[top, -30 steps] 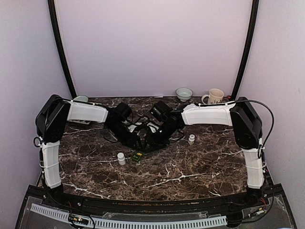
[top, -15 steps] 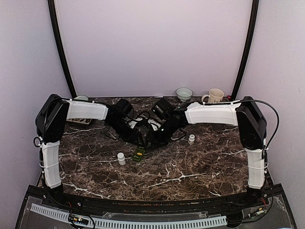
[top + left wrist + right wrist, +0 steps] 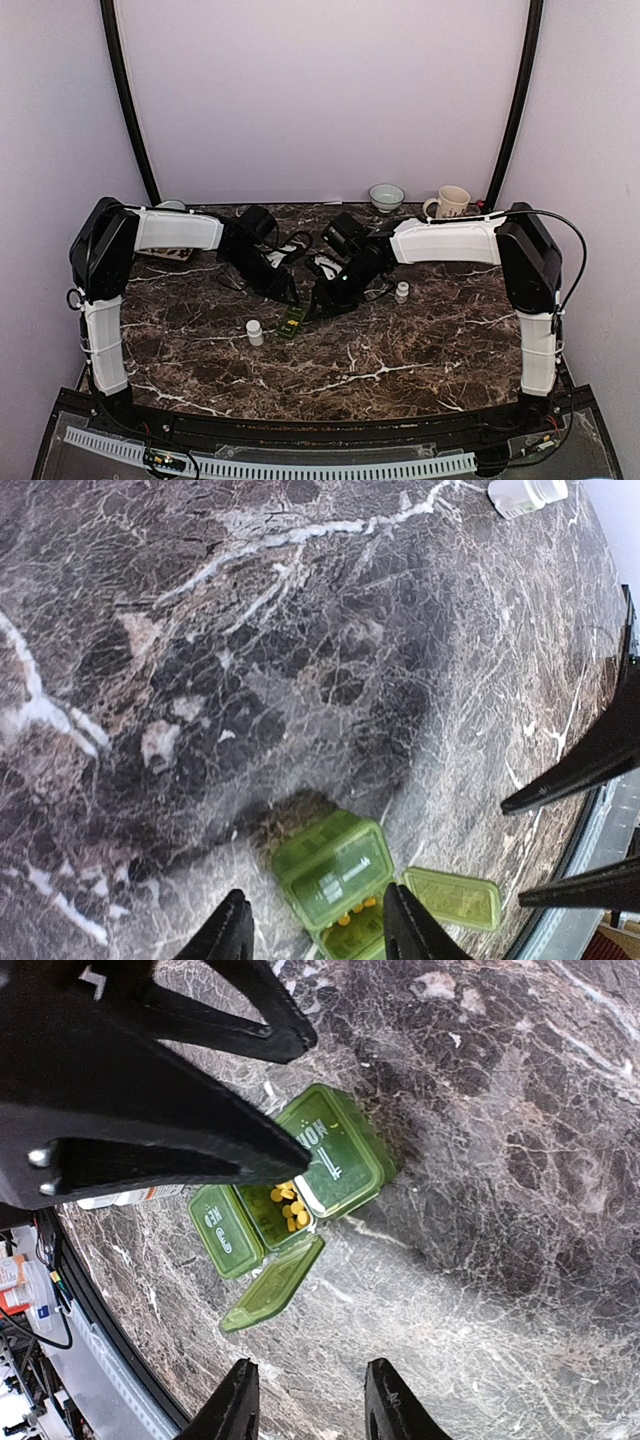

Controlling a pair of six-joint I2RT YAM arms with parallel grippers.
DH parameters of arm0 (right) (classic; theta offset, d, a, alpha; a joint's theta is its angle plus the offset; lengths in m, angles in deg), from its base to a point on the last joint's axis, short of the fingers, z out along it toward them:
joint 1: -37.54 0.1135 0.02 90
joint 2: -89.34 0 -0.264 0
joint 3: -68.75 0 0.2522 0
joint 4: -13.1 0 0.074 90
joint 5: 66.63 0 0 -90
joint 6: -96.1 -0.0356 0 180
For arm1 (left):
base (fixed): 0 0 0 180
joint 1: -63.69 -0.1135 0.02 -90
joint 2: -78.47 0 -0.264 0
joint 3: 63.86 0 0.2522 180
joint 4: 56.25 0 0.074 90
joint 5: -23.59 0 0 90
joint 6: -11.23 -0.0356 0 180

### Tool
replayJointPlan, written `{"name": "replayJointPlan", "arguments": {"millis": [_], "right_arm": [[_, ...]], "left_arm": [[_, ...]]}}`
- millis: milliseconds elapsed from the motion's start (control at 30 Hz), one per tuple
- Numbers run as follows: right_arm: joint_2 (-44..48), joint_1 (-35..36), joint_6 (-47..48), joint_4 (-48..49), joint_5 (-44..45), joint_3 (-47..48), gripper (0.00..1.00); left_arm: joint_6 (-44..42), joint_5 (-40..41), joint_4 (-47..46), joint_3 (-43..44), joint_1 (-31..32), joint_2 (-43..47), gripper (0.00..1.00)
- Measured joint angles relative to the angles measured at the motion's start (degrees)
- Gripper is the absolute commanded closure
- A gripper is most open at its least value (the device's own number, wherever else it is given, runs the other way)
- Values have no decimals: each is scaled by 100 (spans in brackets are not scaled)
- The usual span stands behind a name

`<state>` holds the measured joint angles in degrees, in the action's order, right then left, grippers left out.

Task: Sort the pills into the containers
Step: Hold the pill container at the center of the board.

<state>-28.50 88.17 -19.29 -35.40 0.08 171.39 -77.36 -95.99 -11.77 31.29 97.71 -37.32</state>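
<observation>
Pill box [image 3: 292,323] well inside table [image 3: 420,352] edges

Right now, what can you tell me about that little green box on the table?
The pill box is translucent green plastic, three compartments in a row, lying flat on the dark marble table. Its middle lid is swung open and sticks up at a slant, showing yellow pills; the two end lids are shut, with raised lettering. Nothing grips it.
</observation>
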Motion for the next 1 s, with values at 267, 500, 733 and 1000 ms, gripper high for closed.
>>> {"name": "replayJointPlan", "arguments": {"millis": [267, 500, 733, 1000], "right_arm": [[0, 2, -2, 2, 22, 0, 64], [-55, 39, -20, 2, 22, 61, 64], [-186, 63, -22, 2, 26, 214, 64], [-212, 63, -22, 2, 31, 227, 64]], "left_arm": [[-125, 175, 133, -264, 0, 361, 59], [-146, 337, 199, -428, 0, 426, 66], [-177, 391, 269, -505, 0, 579, 72], [-254, 365, 398, -520, 33, 732, 71]]}}
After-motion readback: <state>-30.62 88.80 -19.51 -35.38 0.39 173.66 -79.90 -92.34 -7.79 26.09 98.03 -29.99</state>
